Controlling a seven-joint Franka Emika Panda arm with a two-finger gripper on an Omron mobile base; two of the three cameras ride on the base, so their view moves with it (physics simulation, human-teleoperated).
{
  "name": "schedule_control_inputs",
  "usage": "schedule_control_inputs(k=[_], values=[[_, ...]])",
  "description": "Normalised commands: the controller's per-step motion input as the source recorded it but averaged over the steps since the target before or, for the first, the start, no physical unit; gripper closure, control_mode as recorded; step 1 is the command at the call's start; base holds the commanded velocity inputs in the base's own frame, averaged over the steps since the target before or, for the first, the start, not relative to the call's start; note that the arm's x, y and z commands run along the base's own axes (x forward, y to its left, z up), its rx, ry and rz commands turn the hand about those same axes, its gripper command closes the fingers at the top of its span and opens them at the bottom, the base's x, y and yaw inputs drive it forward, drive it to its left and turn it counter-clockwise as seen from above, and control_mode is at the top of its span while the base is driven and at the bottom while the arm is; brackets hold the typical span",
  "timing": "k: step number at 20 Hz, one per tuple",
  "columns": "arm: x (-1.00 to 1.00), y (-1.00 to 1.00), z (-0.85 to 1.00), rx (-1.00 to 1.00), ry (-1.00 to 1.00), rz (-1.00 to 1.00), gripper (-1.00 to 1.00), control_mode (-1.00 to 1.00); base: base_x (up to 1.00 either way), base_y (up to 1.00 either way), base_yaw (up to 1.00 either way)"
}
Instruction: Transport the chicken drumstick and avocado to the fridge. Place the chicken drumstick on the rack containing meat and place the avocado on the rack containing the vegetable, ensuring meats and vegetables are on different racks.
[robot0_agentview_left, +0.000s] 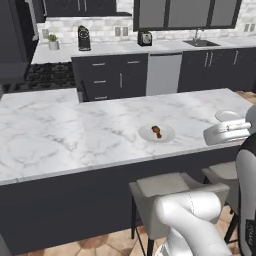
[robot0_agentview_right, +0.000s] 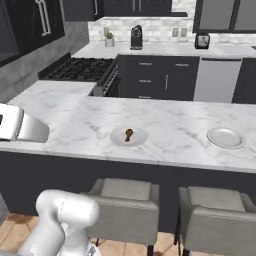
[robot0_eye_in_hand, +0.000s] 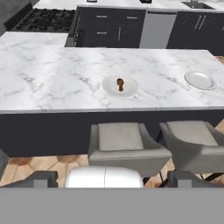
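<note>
Two plates: one plate (robot0_eye_in_hand: 120, 85) near the middle of the marble island (robot0_eye_in_hand: 52, 74) carries the chicken drumstick (robot0_eye_in_hand: 120, 83); a second plate (robot0_eye_in_hand: 200, 80) further toward the sink end looks bare, though I cannot rule out something too small to tell

Drumstick: dark brown, lying on its plate, fat end and thin end both within the rim; nothing touches it; seen also from the left base view (robot0_agentview_left: 156, 131) and the right base view (robot0_agentview_right: 128, 134)

Avocado: no green fruit can be made out on either plate or on the marble; where it lies I cannot say

Gripper: the gripper (robot0_eye_in_hand: 111, 177) hangs high on the stool side of the island, well apart from the drumstick, its two dark tips spread wide with nothing between them; released, holding nothing

Stools: two grey stools (robot0_eye_in_hand: 124, 142) stand between the gripper and the island edge, just under the overhang

Step in hand: by my reading the first one, the approach to the drumstick; nothing is picked up yet and no fridge shelf is reached

Next move: likely calls for carrying the hand forward over the stools, then coming down on the drumstick with the tips either side of its thicker part; the plate rim leaves little room, so a straight descent seems wise

Risk: the drumstick may roll or slide on the smooth plate when the tips close
</note>
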Motion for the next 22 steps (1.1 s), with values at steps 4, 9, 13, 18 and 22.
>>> schedule_control_inputs(k=[4, 9, 13, 18, 22], values=[[0.0, 0.0, 0.0, 0.0, 0.0, 0.0, -1.0, 1.0, 1.0, -0.45, 0.01], [0.0, 0.0, 0.0, 0.0, 0.0, 0.0, -1.0, 1.0, 1.0, -0.18, -0.01], [0.0, 0.0, 0.0, 0.0, 0.0, 0.0, -1.0, 1.0, 1.0, -0.23, 0.15], [0.8, -0.28, -0.25, 0.01, 0.17, 0.07, -1.0, -1.0, 0.2, -0.08, 0.03], [1.0, -0.23, -0.49, 0.0, 0.27, 0.01, -1.0, -1.0, 0.0, 0.0, 0.0]])
